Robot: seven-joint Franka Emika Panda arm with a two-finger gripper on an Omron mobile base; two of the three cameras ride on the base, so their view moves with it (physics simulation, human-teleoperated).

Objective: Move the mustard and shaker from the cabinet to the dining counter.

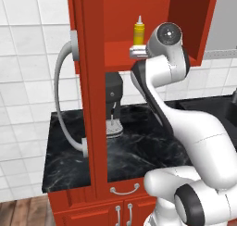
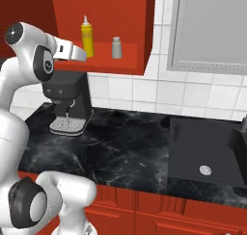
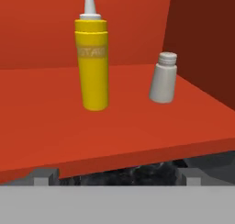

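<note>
— Gripper [image 3: 117,178] status?
— Mine; jaws spread wide, holding nothing, level with the front edge of the cabinet [image 3: 114,131] shelf.
— Contents?
— One mustard [image 3: 93,64] bottle, one shaker [image 3: 163,78], both upright, apart, mustard on the left in my hand view.
— Label?
— Embossed lettering on the mustard, too blurred to read. Its nozzle tip is cut off.
— Below?
— The dining counter [image 2: 125,147].

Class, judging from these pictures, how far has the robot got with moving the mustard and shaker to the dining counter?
Done: the cabinet door stands open. In hand: the open hand faces the mustard, gripping nothing. Left: mustard and shaker both stand on the shelf; neither is on the dining counter.
</note>
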